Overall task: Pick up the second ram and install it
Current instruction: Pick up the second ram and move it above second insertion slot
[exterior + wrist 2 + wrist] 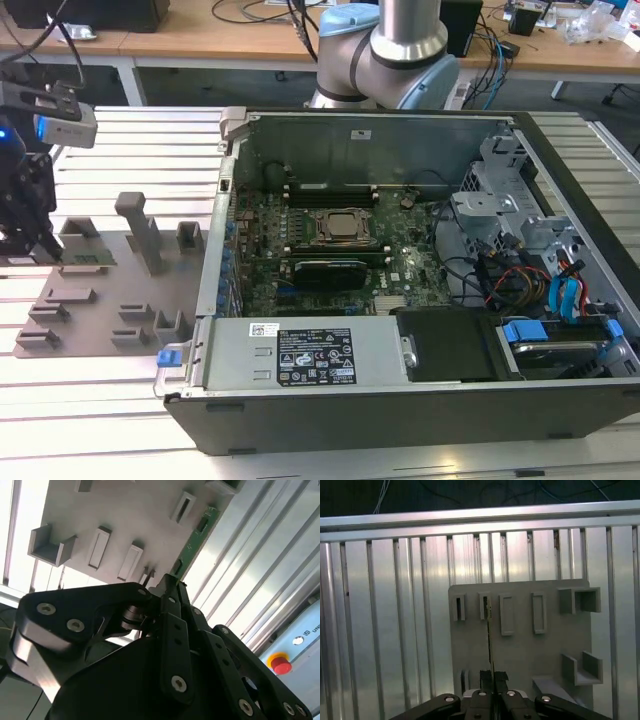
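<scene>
Claw is pressed together on the second ram, pinching the near end of the stick edge-on. In the second wrist view the fingertips meet on the green board. The ram runs straight ahead of the claw over the grey fixture plate. Its far end is in the air above the plate, out of the slot holders. The plate lies on the slatted desk.

Risks, as judgement:
- The grip is at one end only, so the long stick acts as a lever and could pivot or slide between the fingers.
- If the far end catches on a holder as it moves, the board could bind or flex.
- A stick held tilted would not line up with a narrow memory slot and could jam on its edge.

Around the claw:
- More empty slot holders stand just beside the ram's far end, near enough to clip.
- A tall grey post rises from the plate between the claw and the computer case.
- The case stands well apart from the claw, toward the exterior view's right, and its raised side wall is a barrier on that side.
- Inside the case are the motherboard, the processor socket and the black memory slots beyond the socket.
- Loose cables crowd the case's far side.
- A red button sits off to one side of the claw, beyond the desk's slats.
</scene>
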Tool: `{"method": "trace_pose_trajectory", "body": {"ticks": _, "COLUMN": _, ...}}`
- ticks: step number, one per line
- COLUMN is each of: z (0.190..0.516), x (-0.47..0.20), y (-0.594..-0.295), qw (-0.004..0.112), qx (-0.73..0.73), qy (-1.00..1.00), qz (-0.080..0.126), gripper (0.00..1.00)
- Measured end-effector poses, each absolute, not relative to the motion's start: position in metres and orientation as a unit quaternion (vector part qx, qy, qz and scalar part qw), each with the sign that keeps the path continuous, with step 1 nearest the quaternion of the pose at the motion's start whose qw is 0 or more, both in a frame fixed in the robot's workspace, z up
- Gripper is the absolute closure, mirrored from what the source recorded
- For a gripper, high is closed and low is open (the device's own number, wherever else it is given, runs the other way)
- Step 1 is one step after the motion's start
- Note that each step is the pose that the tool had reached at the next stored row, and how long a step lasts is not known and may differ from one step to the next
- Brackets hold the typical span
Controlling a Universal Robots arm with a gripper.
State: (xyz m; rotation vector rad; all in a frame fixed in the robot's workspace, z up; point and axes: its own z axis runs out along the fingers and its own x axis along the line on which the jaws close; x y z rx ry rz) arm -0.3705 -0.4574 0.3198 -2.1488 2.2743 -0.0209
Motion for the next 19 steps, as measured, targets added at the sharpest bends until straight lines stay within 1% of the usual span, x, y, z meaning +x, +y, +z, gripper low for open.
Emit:
{"method": "trace_pose_trajectory", "body": {"ticks": 1, "z": 0.328, "x": -0.370, "y": -0.457, "qw": 0.006, "qx": -0.687, "qy": 0.727, "qz": -0.007, "gripper": 0.87}}
{"method": "trace_pose_trajectory", "body": {"ticks": 7, "z": 0.351, "x": -0.370, "y": -0.457, "qw": 0.006, "qx": -0.687, "qy": 0.727, "qz": -0.007, "gripper": 0.87}}
{"method": "trace_pose_trajectory", "body": {"ticks": 15, "z": 0.378, "x": -0.370, "y": -0.457, "qw": 0.006, "qx": -0.687, "qy": 0.727, "qz": -0.007, "gripper": 0.87}}
{"method": "trace_pose_trajectory", "body": {"ticks": 19, "z": 0.407, "x": -0.370, "y": -0.457, "qw": 0.006, "qx": -0.687, "qy": 0.727, "qz": -0.007, "gripper": 0.87}}
